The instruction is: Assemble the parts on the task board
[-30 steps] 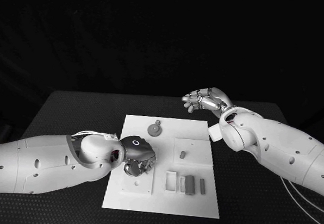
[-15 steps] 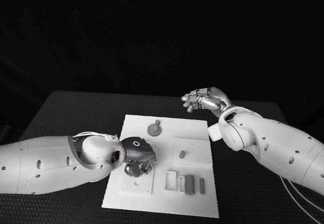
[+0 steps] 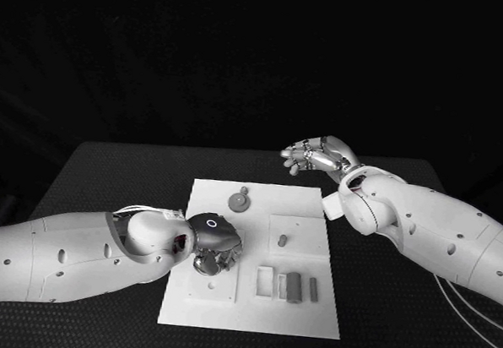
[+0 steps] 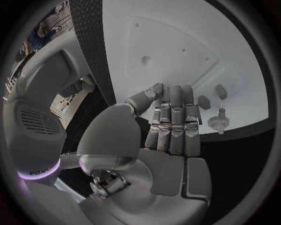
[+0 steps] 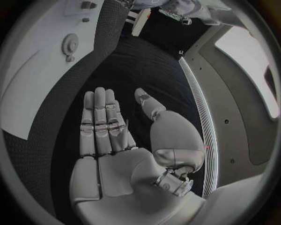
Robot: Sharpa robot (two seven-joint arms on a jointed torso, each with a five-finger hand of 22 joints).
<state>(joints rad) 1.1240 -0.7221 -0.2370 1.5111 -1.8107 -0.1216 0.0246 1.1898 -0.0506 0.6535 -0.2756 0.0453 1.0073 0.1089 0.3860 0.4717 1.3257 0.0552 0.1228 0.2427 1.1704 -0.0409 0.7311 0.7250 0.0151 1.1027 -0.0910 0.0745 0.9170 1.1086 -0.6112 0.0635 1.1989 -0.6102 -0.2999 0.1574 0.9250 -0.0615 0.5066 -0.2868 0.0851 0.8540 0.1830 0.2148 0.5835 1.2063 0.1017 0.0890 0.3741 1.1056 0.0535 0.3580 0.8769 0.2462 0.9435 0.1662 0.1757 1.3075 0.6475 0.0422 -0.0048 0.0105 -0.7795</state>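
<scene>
Head view: the left hand (image 3: 213, 242), curled and mostly closed, hides part of the task board (image 3: 296, 315); right hand (image 3: 319, 155) released

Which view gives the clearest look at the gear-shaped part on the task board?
The head view: the gear-shaped part lies unobstructed near the far end of the task board. The right wrist view shows it with teeth visible but warped near the rim; the left wrist view shows it small, beyond the left hand.
</scene>
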